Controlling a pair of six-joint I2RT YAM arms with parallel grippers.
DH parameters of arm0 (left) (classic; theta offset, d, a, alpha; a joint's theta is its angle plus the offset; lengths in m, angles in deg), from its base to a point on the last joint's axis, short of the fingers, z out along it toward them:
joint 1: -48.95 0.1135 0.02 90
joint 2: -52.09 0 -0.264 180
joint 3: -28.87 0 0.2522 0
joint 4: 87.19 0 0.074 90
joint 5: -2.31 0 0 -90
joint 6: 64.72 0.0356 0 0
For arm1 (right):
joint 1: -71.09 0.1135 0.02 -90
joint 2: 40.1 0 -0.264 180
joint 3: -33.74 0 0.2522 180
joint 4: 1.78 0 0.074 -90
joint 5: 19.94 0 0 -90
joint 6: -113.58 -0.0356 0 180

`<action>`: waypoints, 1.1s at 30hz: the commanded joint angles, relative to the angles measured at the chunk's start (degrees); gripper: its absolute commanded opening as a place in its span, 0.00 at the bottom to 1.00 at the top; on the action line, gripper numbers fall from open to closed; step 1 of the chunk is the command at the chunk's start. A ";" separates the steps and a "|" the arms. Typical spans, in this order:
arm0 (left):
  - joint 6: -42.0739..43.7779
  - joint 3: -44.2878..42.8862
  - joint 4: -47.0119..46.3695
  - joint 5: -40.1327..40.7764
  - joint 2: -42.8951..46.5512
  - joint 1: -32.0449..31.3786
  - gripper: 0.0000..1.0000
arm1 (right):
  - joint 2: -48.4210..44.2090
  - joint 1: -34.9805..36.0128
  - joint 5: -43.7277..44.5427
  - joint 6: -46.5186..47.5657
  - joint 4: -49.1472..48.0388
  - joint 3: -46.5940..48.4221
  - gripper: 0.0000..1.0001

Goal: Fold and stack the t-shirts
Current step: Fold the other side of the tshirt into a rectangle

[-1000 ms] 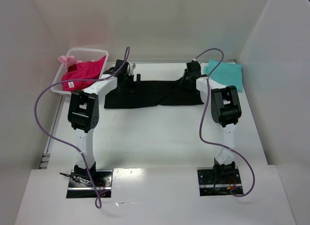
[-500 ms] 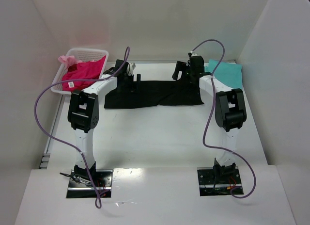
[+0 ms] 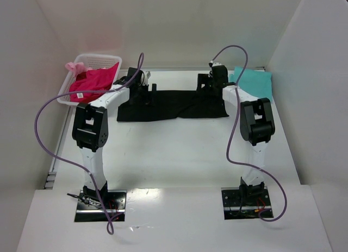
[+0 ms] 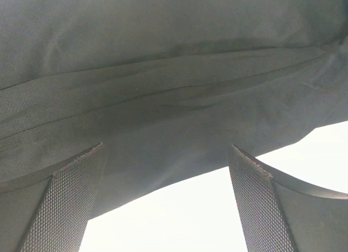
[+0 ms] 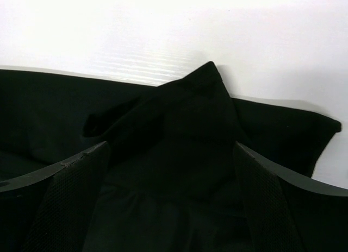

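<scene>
A black t-shirt (image 3: 174, 105) lies folded into a long strip across the far half of the table. My left gripper (image 3: 148, 91) hovers open over its left part; in the left wrist view the open gripper (image 4: 166, 149) frames the edge of the black t-shirt (image 4: 163, 89) and bare table. My right gripper (image 3: 203, 83) stands open over the strip's right part, and in the right wrist view that gripper (image 5: 171, 147) holds nothing, with a bunched fold of the black t-shirt (image 5: 185, 116) below it. A teal t-shirt (image 3: 254, 82) lies folded at the far right. A magenta t-shirt (image 3: 92, 82) hangs out of the basket.
The white lattice basket (image 3: 100, 57) stands at the far left corner with a bit of pink cloth (image 3: 75, 66) at its rim. White walls close in the table on three sides. Purple cables loop over both arms.
My right gripper has let go of the black t-shirt's right end, opened wide, and drawn up and slightly left. The left gripper stays open in place.
</scene>
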 commanded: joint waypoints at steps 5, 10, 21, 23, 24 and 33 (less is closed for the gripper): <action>0.54 0.31 -0.82 0.39 2.56 0.20 0.99 | 3.56 3.19 4.63 5.36 4.28 6.07 0.99; 0.54 0.31 -0.82 0.39 2.56 0.20 0.99 | 5.67 5.03 7.88 6.07 5.68 8.70 0.99; 1.07 -0.21 -0.82 0.39 1.50 0.20 0.99 | 8.92 6.18 10.70 7.21 8.59 12.49 0.99; 1.07 -0.21 -0.29 0.39 1.50 0.72 0.99 | 8.93 6.18 13.49 5.55 8.59 13.02 0.99; 1.07 -0.21 -0.29 0.39 1.50 0.73 0.99 | 8.32 6.18 13.51 3.63 8.59 13.02 0.99; 22.27 -2.32 1.47 3.10 4.93 1.96 0.99 | 0.16 6.18 7.91 -3.50 9.03 15.75 0.99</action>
